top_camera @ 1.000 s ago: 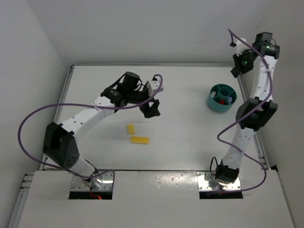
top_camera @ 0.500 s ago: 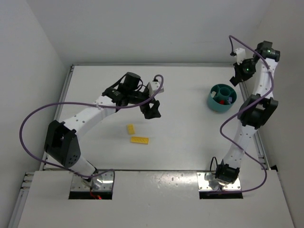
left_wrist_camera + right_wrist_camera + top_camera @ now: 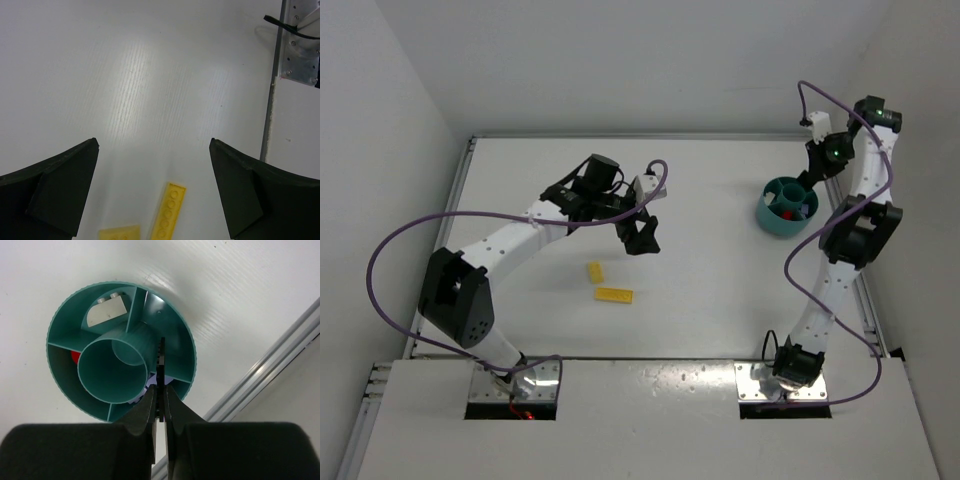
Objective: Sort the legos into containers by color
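Two yellow legos lie on the table: a small brick point(image 3: 594, 271) and a long plate point(image 3: 613, 294). My left gripper point(image 3: 640, 238) hangs open just behind them. In the left wrist view it point(image 3: 153, 150) frames the long plate point(image 3: 168, 212) and the small brick point(image 3: 119, 233) at the bottom edge. My right gripper point(image 3: 817, 170) is above the teal bowl point(image 3: 765, 215). In the right wrist view it point(image 3: 160, 392) is shut on a thin black lego plate point(image 3: 161, 365), held edge-on over the bowl point(image 3: 60, 320). The bowl holds a cream brick point(image 3: 110, 308), a red piece point(image 3: 75, 357) and a lavender piece point(image 3: 149, 385).
A metal rail point(image 3: 260, 375) runs along the table's right edge close to the bowl. The table's near edge with a mounting plate point(image 3: 300, 45) shows in the left wrist view. White walls enclose the back and sides.
My right wrist has swung down and left toward the teal bowl. My left gripper has shifted slightly right and stays open above the yellow legos.
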`<action>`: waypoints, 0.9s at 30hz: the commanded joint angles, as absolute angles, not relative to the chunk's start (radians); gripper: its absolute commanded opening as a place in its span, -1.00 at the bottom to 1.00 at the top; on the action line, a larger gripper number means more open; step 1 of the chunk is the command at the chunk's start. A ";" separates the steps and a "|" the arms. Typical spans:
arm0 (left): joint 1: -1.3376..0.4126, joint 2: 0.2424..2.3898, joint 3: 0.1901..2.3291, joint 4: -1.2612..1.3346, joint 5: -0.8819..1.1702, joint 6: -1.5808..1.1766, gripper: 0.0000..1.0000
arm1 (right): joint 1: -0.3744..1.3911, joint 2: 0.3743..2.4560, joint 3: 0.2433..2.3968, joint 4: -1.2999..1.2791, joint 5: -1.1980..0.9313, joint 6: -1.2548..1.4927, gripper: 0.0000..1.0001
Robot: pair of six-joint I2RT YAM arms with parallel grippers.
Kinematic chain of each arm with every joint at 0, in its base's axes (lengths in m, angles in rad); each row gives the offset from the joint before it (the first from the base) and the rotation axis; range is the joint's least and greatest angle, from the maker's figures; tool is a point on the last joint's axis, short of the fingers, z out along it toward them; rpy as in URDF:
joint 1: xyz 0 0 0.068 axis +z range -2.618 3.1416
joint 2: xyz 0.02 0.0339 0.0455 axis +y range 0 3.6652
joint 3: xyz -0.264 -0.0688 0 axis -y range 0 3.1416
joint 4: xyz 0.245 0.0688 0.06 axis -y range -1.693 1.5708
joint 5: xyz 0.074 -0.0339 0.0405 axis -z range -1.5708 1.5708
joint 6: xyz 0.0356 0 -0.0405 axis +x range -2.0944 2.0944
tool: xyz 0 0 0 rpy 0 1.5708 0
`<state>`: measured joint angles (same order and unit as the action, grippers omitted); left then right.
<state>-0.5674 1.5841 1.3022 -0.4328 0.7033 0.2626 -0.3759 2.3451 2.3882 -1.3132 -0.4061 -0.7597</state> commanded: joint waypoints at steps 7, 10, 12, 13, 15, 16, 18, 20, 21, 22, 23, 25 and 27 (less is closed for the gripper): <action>-0.560 1.594 1.330 -0.425 0.741 0.290 0.98 | -0.373 2.376 2.390 -1.316 -0.453 -0.787 -0.65; -0.560 1.594 1.330 -0.425 0.741 0.290 0.98 | -0.373 2.376 2.390 -1.305 -0.462 -0.775 -0.59; -0.560 1.594 1.330 -0.425 0.750 0.290 0.98 | -0.373 2.376 2.390 -1.296 -0.462 -0.775 -0.59; -0.560 1.594 1.330 -0.425 0.750 0.290 0.98 | -0.373 2.376 2.390 -1.296 -0.462 -0.775 -0.59; -0.560 1.594 1.330 -0.425 0.750 0.290 0.98 | -0.373 2.376 2.390 -1.287 -0.462 -0.764 -0.59; -0.560 1.594 1.330 -0.425 0.750 0.290 0.98 | -0.373 2.376 2.390 -1.287 -0.462 -0.764 -0.59; -0.560 1.594 1.330 -0.425 0.750 0.290 0.98 | -0.373 2.376 2.390 -1.287 -0.462 -0.764 -0.59; -0.560 1.594 1.330 -0.425 0.741 0.290 0.98 | -0.373 2.358 2.399 -1.287 -0.472 -0.755 -0.49; -0.560 1.594 1.330 -0.425 0.741 0.290 0.98 | -0.373 2.344 2.399 -1.287 -0.472 -0.755 -0.43; -0.560 1.585 1.330 -0.425 0.720 0.290 0.98 | -0.373 2.326 2.399 -1.287 -0.504 -0.733 -0.24; -0.560 1.585 1.315 -0.434 0.710 0.290 0.98 | -0.373 2.304 2.399 -1.287 -0.521 -0.723 -0.13; -0.548 1.546 1.273 -0.443 0.701 0.322 0.98 | -0.382 2.222 2.390 -1.287 -0.582 -0.694 0.05; -0.520 1.519 1.232 -0.495 0.686 0.365 0.98 | -0.382 2.162 2.364 -1.317 -0.627 -0.669 0.13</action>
